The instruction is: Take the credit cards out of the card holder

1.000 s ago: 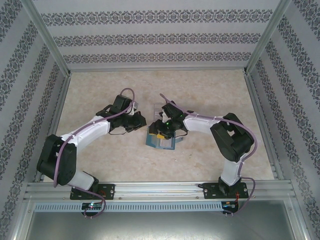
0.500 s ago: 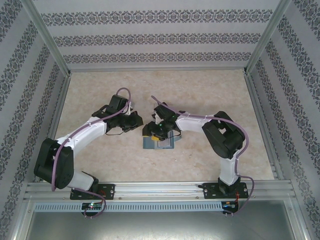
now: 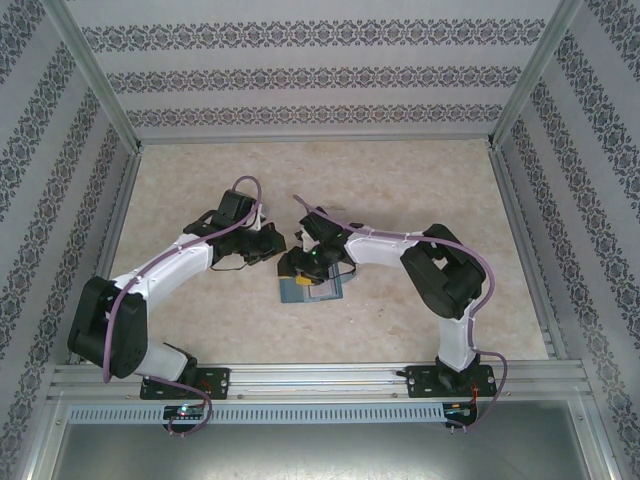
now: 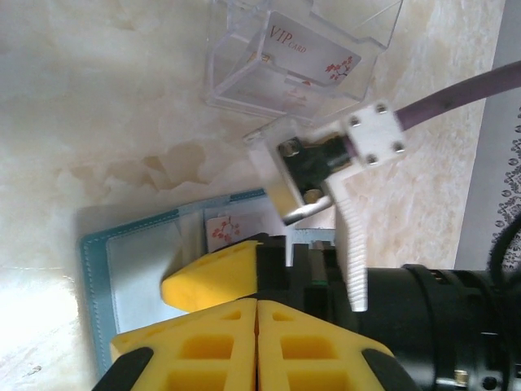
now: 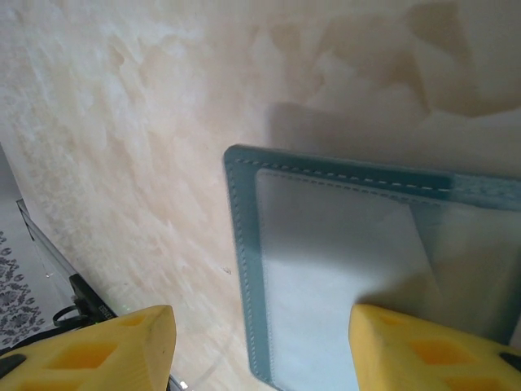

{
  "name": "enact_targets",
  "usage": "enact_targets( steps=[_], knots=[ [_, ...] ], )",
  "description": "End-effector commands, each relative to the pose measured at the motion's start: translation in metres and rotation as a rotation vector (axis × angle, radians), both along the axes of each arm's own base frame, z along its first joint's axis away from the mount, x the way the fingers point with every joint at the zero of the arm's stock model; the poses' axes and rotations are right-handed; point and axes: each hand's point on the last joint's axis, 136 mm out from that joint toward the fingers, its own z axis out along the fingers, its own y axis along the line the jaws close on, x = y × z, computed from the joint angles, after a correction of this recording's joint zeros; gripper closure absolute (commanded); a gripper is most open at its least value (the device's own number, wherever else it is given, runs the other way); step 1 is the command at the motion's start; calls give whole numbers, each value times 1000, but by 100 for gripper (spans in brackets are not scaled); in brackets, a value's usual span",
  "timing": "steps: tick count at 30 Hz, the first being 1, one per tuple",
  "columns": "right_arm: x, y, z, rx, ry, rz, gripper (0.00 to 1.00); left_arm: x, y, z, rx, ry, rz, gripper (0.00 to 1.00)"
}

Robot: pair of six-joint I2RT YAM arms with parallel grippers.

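Note:
The teal card holder (image 3: 318, 291) lies open on the table between the two arms. In the left wrist view a pale card with red blossom marks (image 4: 234, 228) sits in a slot of the card holder (image 4: 130, 269). My right gripper (image 3: 300, 267) stands open over the holder's left edge. One yellow finger is above the holder's inner panel (image 5: 342, 269), the other above bare table. My right gripper (image 5: 260, 358) holds nothing. My left gripper (image 3: 274, 244) hovers just left of the holder, its yellow fingers (image 4: 203, 342) pressed together and empty.
A clear plastic tray (image 4: 301, 57) with a white VIP card (image 4: 313, 55) in it stands just beyond the holder. The right arm's wrist and purple cable (image 4: 464, 94) cross close in front of the left gripper. Aluminium frame rails (image 3: 300, 380) border the table.
The right arm has swung left and a little nearer, and the card holder has shifted left with it. The left arm's elbow moved left, then stayed still.

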Motion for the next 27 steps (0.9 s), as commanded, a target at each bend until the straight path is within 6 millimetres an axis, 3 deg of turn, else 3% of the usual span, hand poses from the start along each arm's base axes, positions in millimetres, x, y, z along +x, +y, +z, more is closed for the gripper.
enact_targets(
  steps=[1, 17, 27],
  knots=[
    [8, -9, 29, 32, -40, -9, 42, -4, -12, -7, -16, 22, -25, 92],
    [16, -74, 26, -29, -56, -109, 44, -9, -60, -42, -14, 84, -95, 93],
    [14, -103, 10, -182, -84, -108, 55, -15, -75, -75, 4, 146, -121, 92]
  ],
)
